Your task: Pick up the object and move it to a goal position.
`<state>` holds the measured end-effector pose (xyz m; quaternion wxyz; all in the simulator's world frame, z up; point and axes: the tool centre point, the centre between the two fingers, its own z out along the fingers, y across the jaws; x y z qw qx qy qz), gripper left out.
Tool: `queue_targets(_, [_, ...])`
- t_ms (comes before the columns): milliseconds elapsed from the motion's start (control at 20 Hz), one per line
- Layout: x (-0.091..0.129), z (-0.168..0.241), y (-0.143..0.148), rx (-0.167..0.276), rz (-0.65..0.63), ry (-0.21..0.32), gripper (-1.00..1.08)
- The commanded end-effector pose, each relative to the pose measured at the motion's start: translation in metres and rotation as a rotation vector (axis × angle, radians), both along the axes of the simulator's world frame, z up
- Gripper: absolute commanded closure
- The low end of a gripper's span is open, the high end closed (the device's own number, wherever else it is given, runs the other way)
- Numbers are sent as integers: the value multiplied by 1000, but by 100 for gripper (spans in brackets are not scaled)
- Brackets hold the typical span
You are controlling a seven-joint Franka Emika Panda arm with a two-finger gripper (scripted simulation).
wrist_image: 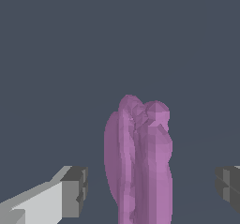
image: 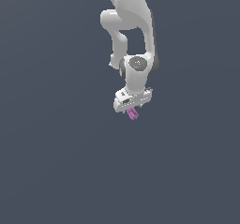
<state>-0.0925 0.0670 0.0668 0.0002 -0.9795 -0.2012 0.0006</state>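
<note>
The object [image: 133,114] is a small purple-magenta lumpy piece that pokes out just below the white hand in the exterior view. In the wrist view the object [wrist_image: 138,162] fills the middle as an elongated ridged lump. My gripper [wrist_image: 150,190] is open around it. One grey fingertip [wrist_image: 74,191] stands off to one side and the other fingertip [wrist_image: 228,188] at the far edge, with a visible gap between each and the purple piece. In the exterior view my gripper [image: 131,111] hangs from the white arm near the middle of the picture.
A plain dark grey-blue surface [image: 56,171] fills everything around the arm. The white arm links [image: 129,21] reach down from the top of the exterior view. No goal marker shows.
</note>
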Motion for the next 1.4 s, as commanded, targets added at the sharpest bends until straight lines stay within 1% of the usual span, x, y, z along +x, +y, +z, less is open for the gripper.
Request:
queue_targets(0, [0, -7, 0, 0, 1, -1, -92])
queue_targets(150, [1, -10, 0, 0, 1, -1, -92])
queue_targets(200, [1, -10, 0, 0, 1, -1, 108])
queue_targets(750, [2, -8, 0, 0, 1, -5, 108])
queue_targets(900, [4, -4, -4, 0, 1, -5, 108])
queue_targets(1100, [10, 7, -17, 0, 1, -5, 108])
queue_targets(1350, [23, 31, -46, 1, 2, -4, 108])
